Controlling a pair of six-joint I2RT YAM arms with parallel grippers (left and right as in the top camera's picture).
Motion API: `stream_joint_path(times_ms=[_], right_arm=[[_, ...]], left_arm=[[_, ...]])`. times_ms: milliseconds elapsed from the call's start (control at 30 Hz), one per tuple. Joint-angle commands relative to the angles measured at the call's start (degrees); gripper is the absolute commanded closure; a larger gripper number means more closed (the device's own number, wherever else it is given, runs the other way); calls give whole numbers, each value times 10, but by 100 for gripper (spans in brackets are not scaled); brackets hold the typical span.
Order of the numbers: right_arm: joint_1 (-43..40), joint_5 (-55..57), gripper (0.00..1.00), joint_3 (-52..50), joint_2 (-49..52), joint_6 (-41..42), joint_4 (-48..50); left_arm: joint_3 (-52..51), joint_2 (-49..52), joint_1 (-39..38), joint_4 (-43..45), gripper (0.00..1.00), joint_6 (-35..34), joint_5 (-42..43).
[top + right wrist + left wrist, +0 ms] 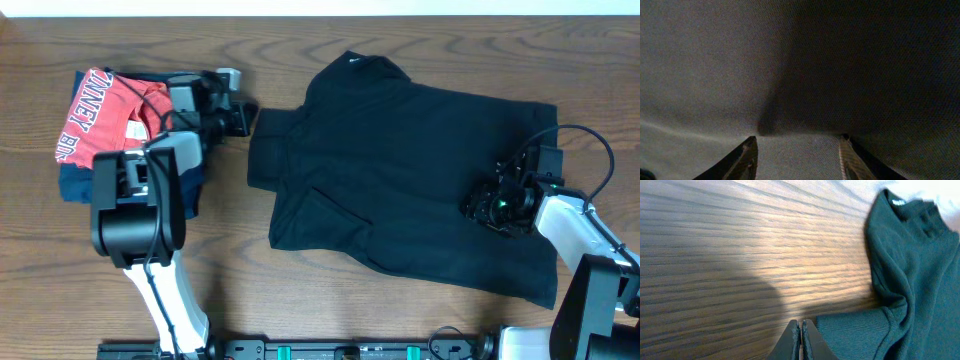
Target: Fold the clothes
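The large black short-sleeved soft-fabric shirt (400, 170) lies spread right of centre on the brown wooden table (300, 310), the left gripper (801, 339) fully closed at its left sleeve hem, grasp unclear, the right gripper (797, 150) half open, empty, over its right part.

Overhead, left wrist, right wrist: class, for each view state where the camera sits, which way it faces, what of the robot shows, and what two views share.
Overhead: above the table, facing straight down on black shirt, red shirt, navy garment; left arm and right arm show.
Left wrist: on the left arm, looking low across wood to the shirt's sleeve; shut left gripper shows.
Right wrist: on the right arm, close over black fabric; open right gripper shows.
Shared: overhead and left wrist both show the collar's white tag.
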Motion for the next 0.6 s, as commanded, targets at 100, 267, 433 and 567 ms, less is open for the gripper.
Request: stream_joint_path(times_ms=[100,267,433,567], right_arm=[[5,26,48,-16,27,5,-3],[5,26,48,-16,27,5,-6],[5,26,47,-16,27,5,-6],[5,26,48,-16,27,5,-5]], left_arm=[[13,-18,-15,-8,94,-16,65],[13,-18,-36,-14,94,-15,78],[13,-18,-54,-43,94,10,42],[13,-17,-71,-92,94,22,-116]])
